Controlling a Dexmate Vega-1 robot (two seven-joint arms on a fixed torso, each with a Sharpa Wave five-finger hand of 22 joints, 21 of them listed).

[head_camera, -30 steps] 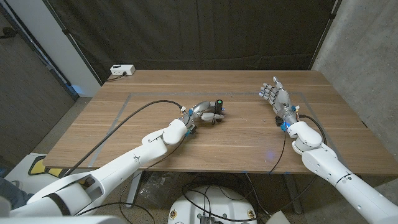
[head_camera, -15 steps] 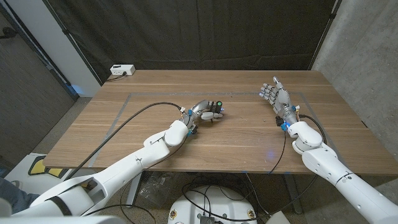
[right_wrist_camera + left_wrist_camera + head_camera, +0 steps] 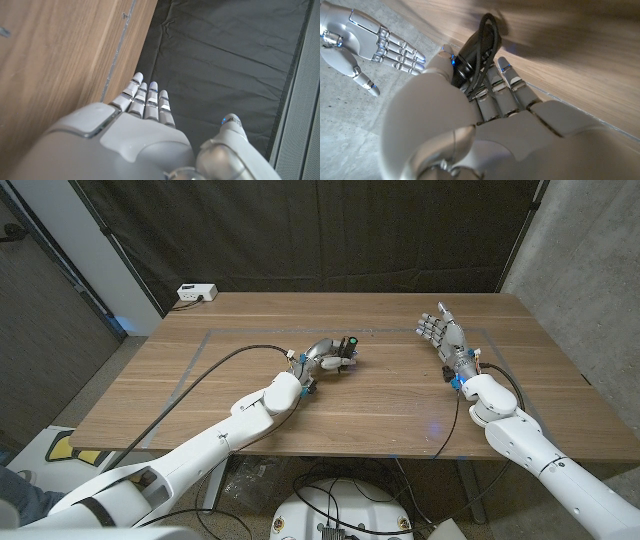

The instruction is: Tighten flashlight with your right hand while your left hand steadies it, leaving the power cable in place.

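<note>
A: Left hand (image 3: 325, 358) is clamped on the flashlight (image 3: 347, 349), around mid-counter (image 3: 400, 410), slightly left of centre. The left wrist view shows fingers (image 3: 506, 95) wrapped around the black body (image 3: 470, 62), with a black cord looped over it.

B: Axis?

A: Looks tilted up, green-lit end pointing up and toward the right side. Power cable (image 3: 215, 365) trails off left across the counter and over the edge.

B: Right hand?

A: Right hand (image 3: 443, 335) has fingers apart, holding nothing, palm upright, well apart from the flashlight on the right side of the counter. The flashlight lies to its left, across bare wood.

B: So the free end faces the right hand?

A: Roughly, I'd say. It needs a lateral reach leftward before any twisting.
</note>
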